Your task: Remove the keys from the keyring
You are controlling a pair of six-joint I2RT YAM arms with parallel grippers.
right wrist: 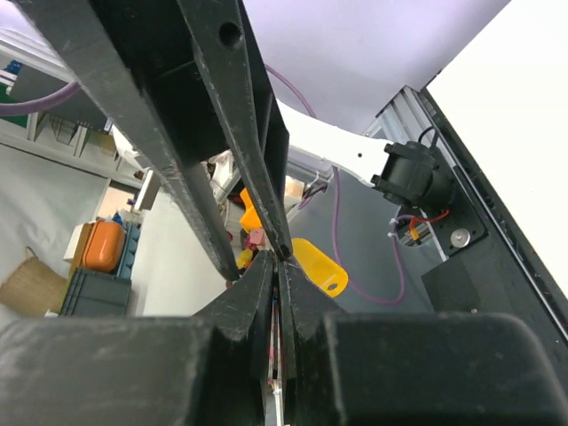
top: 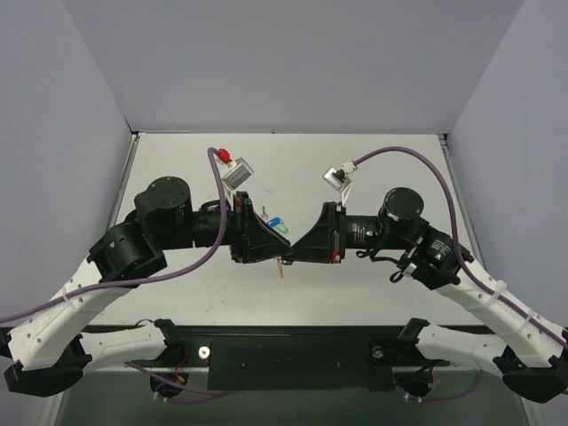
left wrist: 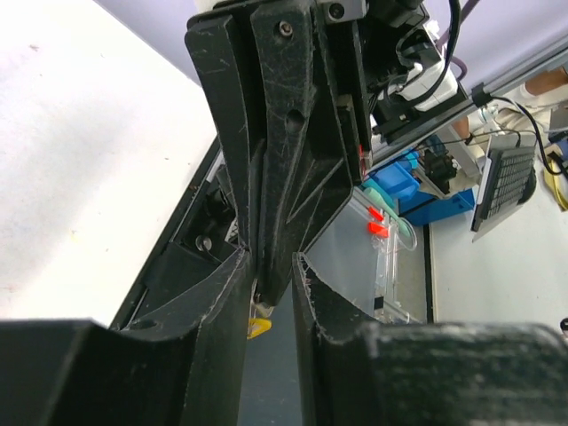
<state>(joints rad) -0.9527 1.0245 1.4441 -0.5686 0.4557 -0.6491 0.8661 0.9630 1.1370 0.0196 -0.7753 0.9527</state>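
From above, the left pincer point(top: 277, 251) and right pincer point(top: 291, 253) meet tip to tip over the middle of the bench point(top: 177, 302), with the yellow keyring point(top: 282, 267) poking out on their near side. The left wrist view shows the left pincer point(left wrist: 271, 266) parted around the right pincer's tip, the keyring point(left wrist: 258, 327) peeping out beneath. The right wrist view shows the right pincer point(right wrist: 278, 266) closed on a thin sliver, the keyring point(right wrist: 319, 266) at its tip.

Black arms point(top: 177, 226), purple cables point(top: 417, 160)
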